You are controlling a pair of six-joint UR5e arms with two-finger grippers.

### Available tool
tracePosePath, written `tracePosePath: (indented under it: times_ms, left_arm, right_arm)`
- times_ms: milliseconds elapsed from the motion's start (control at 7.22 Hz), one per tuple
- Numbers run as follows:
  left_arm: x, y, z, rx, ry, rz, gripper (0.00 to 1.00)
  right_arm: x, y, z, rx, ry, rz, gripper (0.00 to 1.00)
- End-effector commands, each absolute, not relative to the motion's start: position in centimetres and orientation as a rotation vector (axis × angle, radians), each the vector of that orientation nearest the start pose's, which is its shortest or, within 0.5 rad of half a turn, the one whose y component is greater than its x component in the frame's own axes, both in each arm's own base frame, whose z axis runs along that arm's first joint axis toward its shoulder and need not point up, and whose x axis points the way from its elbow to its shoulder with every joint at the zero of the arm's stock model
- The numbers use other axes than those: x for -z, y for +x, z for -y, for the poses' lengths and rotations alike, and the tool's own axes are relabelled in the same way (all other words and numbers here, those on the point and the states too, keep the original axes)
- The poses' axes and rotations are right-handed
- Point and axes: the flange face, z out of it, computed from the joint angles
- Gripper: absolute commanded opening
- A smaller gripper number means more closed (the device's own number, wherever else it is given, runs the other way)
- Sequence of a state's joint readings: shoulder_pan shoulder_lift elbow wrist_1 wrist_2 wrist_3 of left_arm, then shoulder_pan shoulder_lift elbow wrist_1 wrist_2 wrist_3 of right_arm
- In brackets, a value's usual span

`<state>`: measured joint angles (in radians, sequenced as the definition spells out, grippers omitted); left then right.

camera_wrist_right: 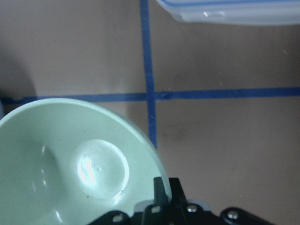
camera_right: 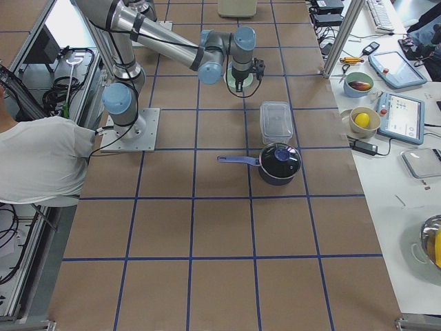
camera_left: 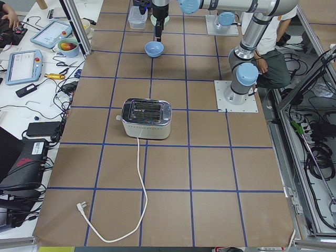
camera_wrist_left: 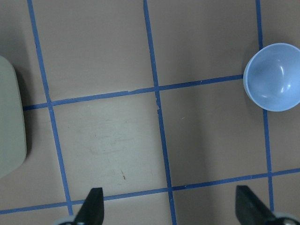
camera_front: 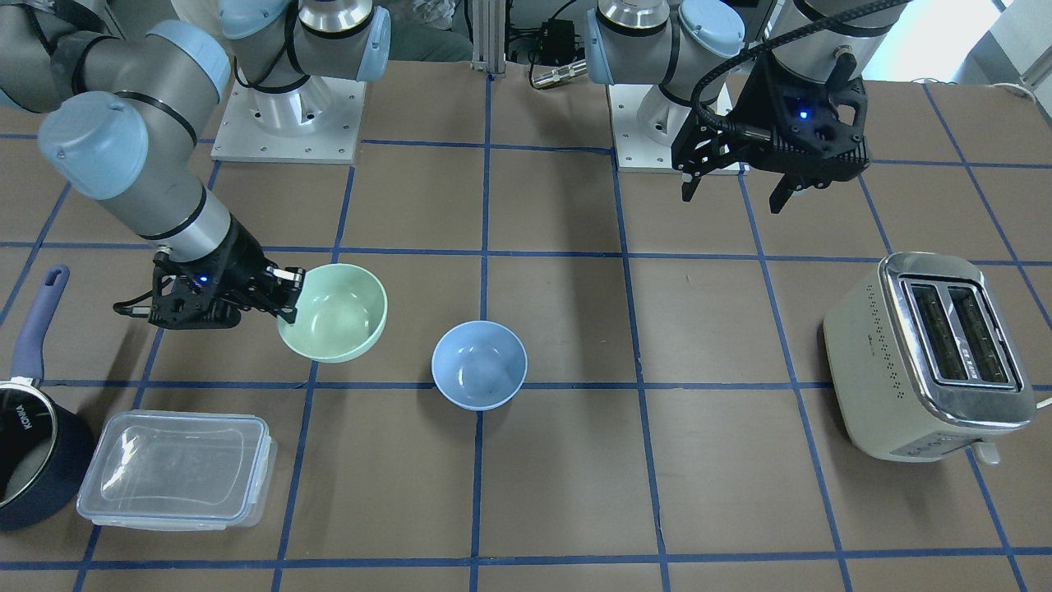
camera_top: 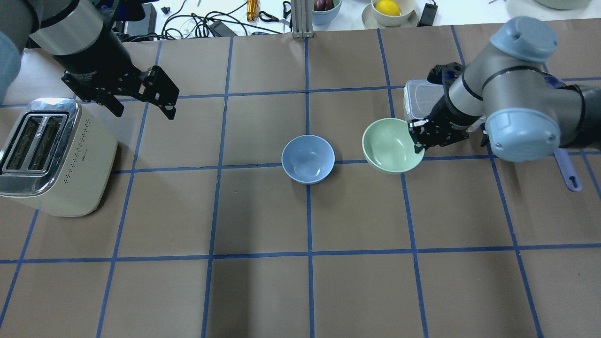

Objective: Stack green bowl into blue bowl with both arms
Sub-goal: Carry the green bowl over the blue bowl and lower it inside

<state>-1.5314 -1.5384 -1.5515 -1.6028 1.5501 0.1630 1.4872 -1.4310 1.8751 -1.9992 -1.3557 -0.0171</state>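
Right gripper [camera_front: 289,294] is pinching the green bowl [camera_front: 337,316] by its rim, near the blue bowl [camera_front: 479,364]. Left gripper [camera_front: 731,197] is hanging open, well apart. Risk: the thin rim grip slipping, tipping the bowl.

The only lettering I can make out is on the saucepan [camera_front: 33,460]: white capitals running sideways just inside its rim, which I read as KONKA, though I would not swear to every letter. The toaster [camera_front: 929,362] has a small dark mark low on its cream side, too small for me to read from any camera.
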Motion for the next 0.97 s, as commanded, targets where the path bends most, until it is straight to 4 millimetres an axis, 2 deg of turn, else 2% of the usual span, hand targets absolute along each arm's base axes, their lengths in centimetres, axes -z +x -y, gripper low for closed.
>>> tracePosePath:
  times_ms: [0,277,554,831]
  left_arm:
    - [-50.9,-11.7,48.6,0.037,0.201,-3.153,1.0]
    - [-51.7,-11.7,48.1,0.065,0.196,-3.149,1.0]
    - [-51.3,-11.8,47.9,0.064,0.201,-3.141,1.0]
    - [-51.6,-11.5,47.7,0.071,0.198,-3.113,1.0]
  right_arm:
    - [-32.1,19.8,54.1,-0.046,0.199,-2.897,0.0]
    - [-29.8,26.4,54.7,0.018,0.239,-2.908,0.0]
    - [-27.1,28.1,54.0,-0.022,0.189,-2.959,0.0]
    - [-26.2,28.1,53.7,-0.039,0.175,-2.992,0.01]
